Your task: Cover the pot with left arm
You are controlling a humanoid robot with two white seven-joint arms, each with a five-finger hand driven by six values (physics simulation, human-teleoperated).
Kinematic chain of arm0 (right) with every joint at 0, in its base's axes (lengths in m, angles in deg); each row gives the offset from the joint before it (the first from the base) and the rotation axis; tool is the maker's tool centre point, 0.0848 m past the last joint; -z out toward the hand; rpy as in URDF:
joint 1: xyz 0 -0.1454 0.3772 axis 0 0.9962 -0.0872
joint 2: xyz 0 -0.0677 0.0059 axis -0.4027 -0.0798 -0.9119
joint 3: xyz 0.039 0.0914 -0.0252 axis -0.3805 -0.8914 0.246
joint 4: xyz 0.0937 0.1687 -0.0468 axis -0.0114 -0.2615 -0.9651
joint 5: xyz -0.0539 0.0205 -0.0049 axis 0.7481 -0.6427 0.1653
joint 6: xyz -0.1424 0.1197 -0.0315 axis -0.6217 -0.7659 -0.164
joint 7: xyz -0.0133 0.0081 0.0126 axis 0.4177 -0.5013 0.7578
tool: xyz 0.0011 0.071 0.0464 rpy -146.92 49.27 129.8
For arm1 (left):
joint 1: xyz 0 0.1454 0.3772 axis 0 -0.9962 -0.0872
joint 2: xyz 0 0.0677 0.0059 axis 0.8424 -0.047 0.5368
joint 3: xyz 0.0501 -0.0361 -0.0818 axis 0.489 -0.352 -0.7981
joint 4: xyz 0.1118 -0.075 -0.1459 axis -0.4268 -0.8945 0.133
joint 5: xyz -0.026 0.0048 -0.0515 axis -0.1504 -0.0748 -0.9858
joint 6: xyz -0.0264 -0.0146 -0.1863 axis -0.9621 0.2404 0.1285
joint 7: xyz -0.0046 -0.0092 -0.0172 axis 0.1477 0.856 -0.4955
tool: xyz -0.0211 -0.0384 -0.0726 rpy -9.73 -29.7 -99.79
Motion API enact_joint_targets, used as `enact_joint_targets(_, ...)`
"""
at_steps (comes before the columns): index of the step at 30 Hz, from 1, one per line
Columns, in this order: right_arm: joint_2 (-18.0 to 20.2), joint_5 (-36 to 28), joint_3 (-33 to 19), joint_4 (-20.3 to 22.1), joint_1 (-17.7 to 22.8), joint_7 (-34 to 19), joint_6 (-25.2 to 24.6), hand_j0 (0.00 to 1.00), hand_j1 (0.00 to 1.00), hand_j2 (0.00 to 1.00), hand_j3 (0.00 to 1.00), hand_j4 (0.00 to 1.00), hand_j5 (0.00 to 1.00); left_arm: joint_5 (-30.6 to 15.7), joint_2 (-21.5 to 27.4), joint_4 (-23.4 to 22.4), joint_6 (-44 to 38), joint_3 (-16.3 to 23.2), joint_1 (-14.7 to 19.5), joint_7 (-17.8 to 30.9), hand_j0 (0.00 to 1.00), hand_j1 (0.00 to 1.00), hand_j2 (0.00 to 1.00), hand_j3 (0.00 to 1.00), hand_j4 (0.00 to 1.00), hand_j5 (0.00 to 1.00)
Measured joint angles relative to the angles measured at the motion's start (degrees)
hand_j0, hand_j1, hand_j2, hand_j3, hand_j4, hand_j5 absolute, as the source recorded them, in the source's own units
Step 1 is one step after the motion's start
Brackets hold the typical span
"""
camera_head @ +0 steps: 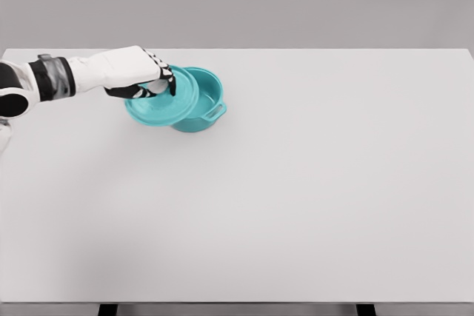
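The left hand [152,79] grips the round teal lid [161,101] by its top, fingers curled over the knob so the disc hangs roughly level beneath the palm. The lid overlaps the left part of the teal handled pot [201,105] on the white tabletop [311,183], leaving the right of its mouth open, so it seems not yet centred for seating
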Motion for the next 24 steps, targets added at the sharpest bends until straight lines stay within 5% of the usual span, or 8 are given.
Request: enact_joint_targets(24, 0.00, 0.00, 0.00, -0.03, 0.00, 0.00, 0.00, 1.00, 1.00, 1.00, 1.00, 1.00, 1.00, 5.11, -7.79, -7.88, -0.01, 0.04, 3.08, -0.01, 0.52, 0.52, 0.52, 0.52, 0.52, 0.52)
